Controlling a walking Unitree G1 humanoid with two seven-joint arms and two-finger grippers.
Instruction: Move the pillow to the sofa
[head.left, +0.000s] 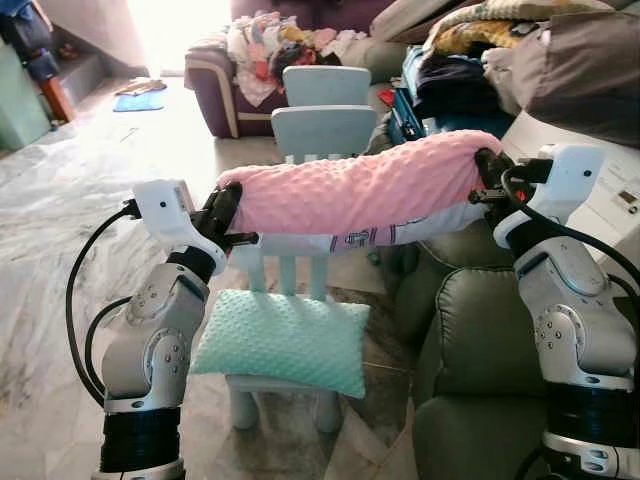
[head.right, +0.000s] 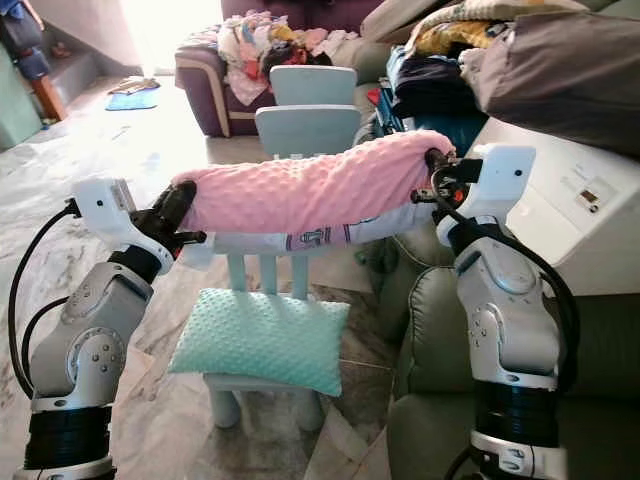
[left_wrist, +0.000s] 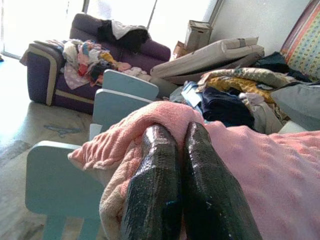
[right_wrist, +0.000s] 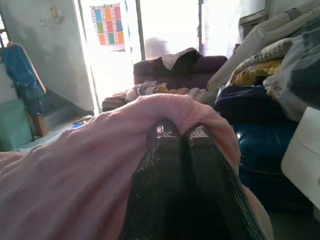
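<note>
Green sofa (head.left: 470, 330), our landmark, sits right of the pale blue chair (head.left: 300, 250). Pink pillow (head.left: 350, 190) hangs level above the chair, just left of the sofa. Left gripper (head.left: 232, 215) and right gripper (head.left: 487, 180) each pinch one pillow end, arms bent upward. We judge both should swing right together, keeping level.

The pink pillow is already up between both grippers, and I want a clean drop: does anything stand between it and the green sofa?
Nothing visible does. The pink pillow, held by the left gripper and right gripper, hangs partly above the green sofa, whose near cushion looks bare.
</note>
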